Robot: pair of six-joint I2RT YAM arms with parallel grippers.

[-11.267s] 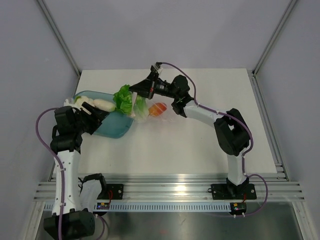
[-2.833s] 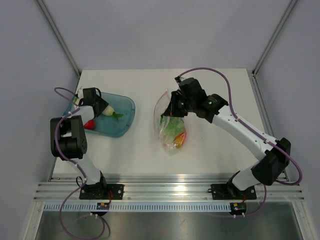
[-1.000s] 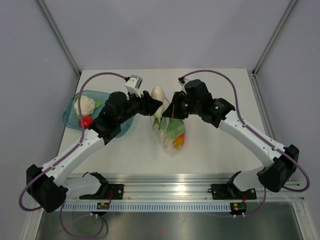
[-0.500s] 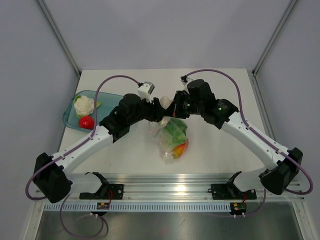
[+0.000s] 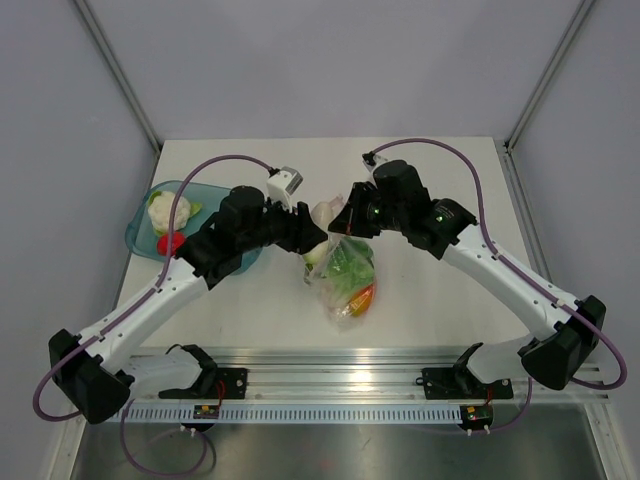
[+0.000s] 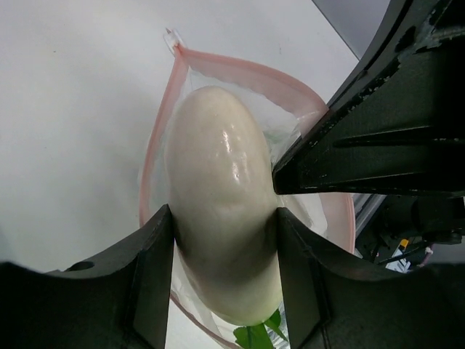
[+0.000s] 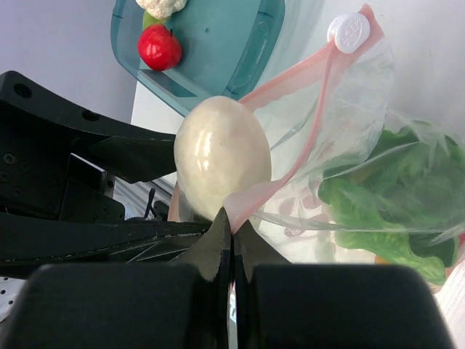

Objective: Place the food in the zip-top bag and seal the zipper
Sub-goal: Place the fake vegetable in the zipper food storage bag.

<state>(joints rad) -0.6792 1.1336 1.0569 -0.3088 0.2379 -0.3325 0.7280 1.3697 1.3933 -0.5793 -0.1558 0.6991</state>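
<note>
My left gripper (image 5: 312, 228) is shut on a whitish-cream egg-shaped food piece (image 6: 220, 193), held at the open mouth of the clear zip-top bag (image 5: 345, 282). The piece also shows in the right wrist view (image 7: 221, 154). My right gripper (image 7: 231, 231) is shut on the pink zipper strip (image 7: 290, 76) and holds the bag's mouth up and open. Green leafy food (image 7: 389, 211) and an orange piece (image 5: 362, 296) lie inside the bag. A cauliflower piece (image 5: 167, 210) and a red round piece (image 5: 170, 243) sit in the teal bowl (image 5: 140, 228).
The teal bowl stands at the table's far left edge. The white zipper slider (image 7: 348, 31) sits at one end of the strip. Both arms meet close together over the middle of the table. A metal rail (image 5: 330, 365) runs along the near edge.
My left arm carried the whitish piece from the bowl to the bag's mouth. Over the last half second it drew slightly down and left, with the piece lower in the opening. My right gripper kept its hold.
</note>
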